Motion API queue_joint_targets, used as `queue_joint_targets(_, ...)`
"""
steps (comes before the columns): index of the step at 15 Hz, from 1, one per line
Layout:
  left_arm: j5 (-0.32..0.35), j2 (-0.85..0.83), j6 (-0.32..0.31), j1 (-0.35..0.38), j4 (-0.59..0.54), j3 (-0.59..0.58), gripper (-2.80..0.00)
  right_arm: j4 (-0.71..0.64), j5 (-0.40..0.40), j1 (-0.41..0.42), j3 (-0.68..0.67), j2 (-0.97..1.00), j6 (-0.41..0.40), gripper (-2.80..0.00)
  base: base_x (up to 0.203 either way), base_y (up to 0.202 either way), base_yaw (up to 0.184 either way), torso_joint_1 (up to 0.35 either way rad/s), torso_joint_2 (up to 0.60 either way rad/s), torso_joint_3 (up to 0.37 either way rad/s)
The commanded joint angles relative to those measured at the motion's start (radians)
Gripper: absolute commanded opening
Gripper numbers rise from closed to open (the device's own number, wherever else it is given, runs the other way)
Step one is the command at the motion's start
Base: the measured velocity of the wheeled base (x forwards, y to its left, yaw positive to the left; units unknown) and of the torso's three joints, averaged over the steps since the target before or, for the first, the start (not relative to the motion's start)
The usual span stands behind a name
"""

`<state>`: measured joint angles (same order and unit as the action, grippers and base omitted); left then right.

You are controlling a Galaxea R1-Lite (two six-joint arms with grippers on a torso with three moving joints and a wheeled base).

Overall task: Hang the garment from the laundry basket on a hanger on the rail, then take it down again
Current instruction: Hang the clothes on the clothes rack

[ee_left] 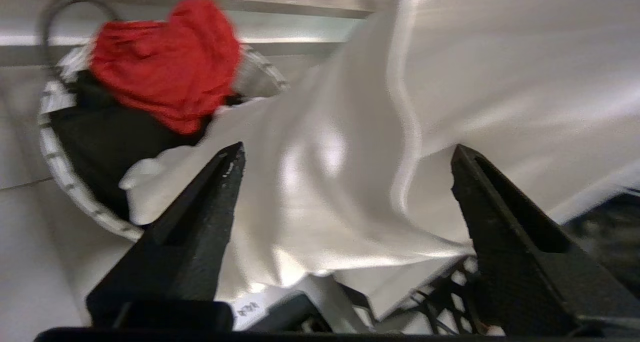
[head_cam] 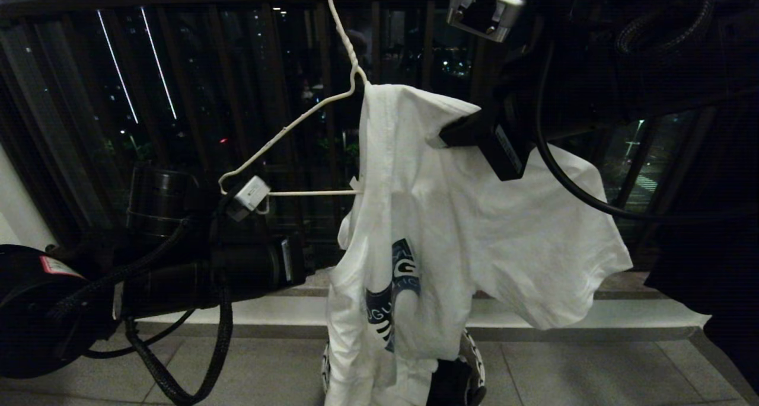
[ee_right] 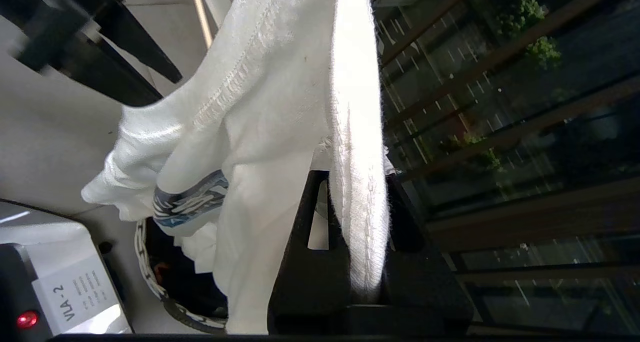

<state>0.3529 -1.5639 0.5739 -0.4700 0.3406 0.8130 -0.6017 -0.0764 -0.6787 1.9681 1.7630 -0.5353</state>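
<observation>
Black and bulky, the right arm fills the head view's upper right; its hand (head_cam: 459,134) is pinching the shoulder of the shirt (head_cam: 474,228), out to the right of the hanger's neck. That soft white cotton shirt drapes only from the hanger's right shoulder, its tail trailing down to the basket (head_cam: 474,364) on the floor. Hanging looks about half done: the left shoulder of the thin wire hanger (head_cam: 284,130) is bare. The left hand (ee_left: 345,192) is spread wide, empty, beside the cloth. Taking it down remains. The rail is out of sight.
</observation>
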Motion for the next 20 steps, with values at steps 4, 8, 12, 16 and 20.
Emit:
queue_joint_targets(4,-0.166,-0.076,-0.106,-0.022,0.006,-0.006,0.0,0.007,0.001,0.001,0.0,-0.002,-0.003,-2.8,0.0,0.0,0.0,0.0,0.0,0.0)
queue_joint_targets(8,-0.199,-0.033,-0.13,0.026,0.008,0.009,0.0,0.005,0.003,0.002,0.0,-0.005,-0.003,-2.8,0.0,0.0,0.0,0.0,0.0,0.0)
queue_joint_targets(12,-0.2,-0.001,-0.14,0.057,0.008,0.018,-2.8,0.002,0.009,0.013,-0.002,-0.01,-0.003,-2.8,0.0,0.0,0.0,0.0,0.0,0.0)
queue_joint_targets(16,-0.2,0.002,-0.152,0.076,0.008,0.02,-2.8,-0.001,0.009,0.029,-0.002,-0.02,-0.005,-2.8,0.0,0.0,0.0,0.0,0.0,0.0)
queue_joint_targets(20,-0.2,0.002,-0.155,0.088,0.007,0.028,-2.8,-0.004,0.009,0.044,-0.003,-0.031,-0.005,-2.8,0.0,0.0,0.0,0.0,0.0,0.0)
